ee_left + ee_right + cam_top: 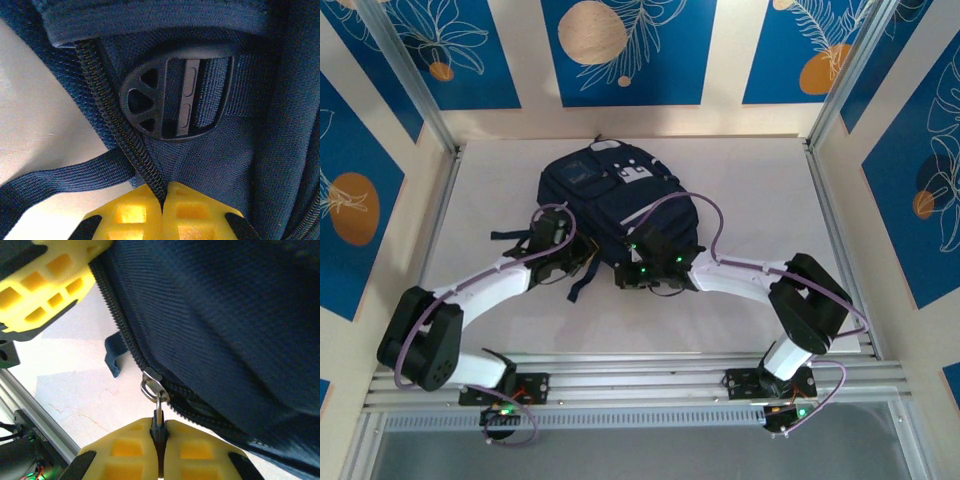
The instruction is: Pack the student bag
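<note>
The navy-blue student bag (pixel 610 195) lies flat in the middle of the white table. My left gripper (pixel 576 262) is at the bag's near left edge. In the left wrist view its yellow fingers (pixel 163 201) are shut on the black zipper track (pixel 107 100), just below a round black buckle (pixel 170 95). My right gripper (pixel 645 272) is at the bag's near edge. In the right wrist view it (pixel 159 429) is shut on the zipper pull, which hangs from the metal slider (pixel 151 384). The left gripper's yellow finger (pixel 45 285) shows at the top left of that view.
A loose dark strap (pixel 582 280) trails from the bag toward the arms. An aluminium rail (pixel 640 372) runs along the near table edge, and metal frame posts (pixel 415 85) stand at both sides. Bare white table (pixel 760 200) lies right of the bag.
</note>
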{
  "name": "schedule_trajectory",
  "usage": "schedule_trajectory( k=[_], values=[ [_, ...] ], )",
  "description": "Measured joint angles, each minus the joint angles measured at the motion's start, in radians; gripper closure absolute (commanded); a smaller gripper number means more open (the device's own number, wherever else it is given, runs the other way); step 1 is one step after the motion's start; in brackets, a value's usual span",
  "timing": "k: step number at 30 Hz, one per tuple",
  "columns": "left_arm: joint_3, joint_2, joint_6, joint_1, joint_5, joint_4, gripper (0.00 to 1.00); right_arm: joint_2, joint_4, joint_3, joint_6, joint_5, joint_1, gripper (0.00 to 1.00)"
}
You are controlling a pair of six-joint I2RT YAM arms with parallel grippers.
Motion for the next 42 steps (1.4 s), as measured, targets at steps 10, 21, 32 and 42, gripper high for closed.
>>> schedule_trajectory(
  k=[10, 21, 32, 42],
  values=[
    [0.001, -0.066, 0.047, 0.051, -0.031, -0.095, 1.00, -0.156, -0.054, -0.128, -0.015, 0.011, -0.065, 1.00],
    [0.065, -0.065, 0.156, 0.078, -0.008, -0.197, 1.00, -0.237, -0.090, -0.218, -0.046, -0.045, -0.247, 1.00],
    [0.412, 0.173, 0.476, 0.153, 0.149, -0.457, 0.97, -0.260, -0.051, -0.249, -0.080, -0.055, -0.257, 1.00],
    [0.858, 0.486, 0.605, 0.180, 0.131, -0.664, 0.46, -0.167, 0.023, -0.145, -0.048, 0.012, -0.050, 1.00]
  ],
)
